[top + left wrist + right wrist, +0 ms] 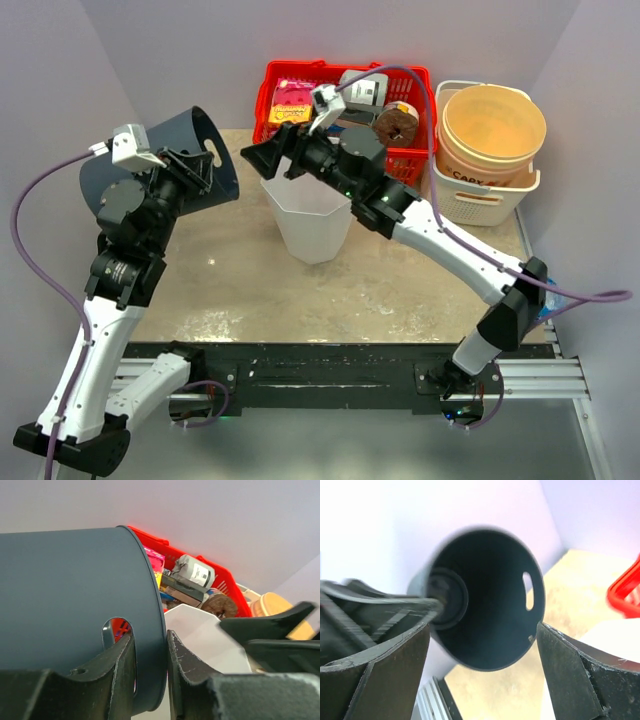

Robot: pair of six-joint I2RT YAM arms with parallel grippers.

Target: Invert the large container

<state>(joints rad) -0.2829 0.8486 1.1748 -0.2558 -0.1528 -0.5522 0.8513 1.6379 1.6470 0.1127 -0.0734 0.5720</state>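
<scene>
**Tipping the dark grey container over with my left claw**

I am gripping the dark grey container (205, 135) by its rim with my left claw (150, 647), one finger inside the wall and one outside, just beside the handle slot. The container is hanging in the air left of the white bin (310, 225), lying on its side with its mouth facing that bin. My right claw (482, 645) is standing wide open and empty over the white bin's left rim, looking into the container's mouth without touching it.

To do this well, I judge I should be keeping the container on its side with the mouth facing the white bin. I should be pinching firmly so the thin wall is not slipping, then lowering it left of the white bin, clear of its rim.

My left arm is reaching up, elbow bent. My right arm is stretching long toward the bin.
</scene>
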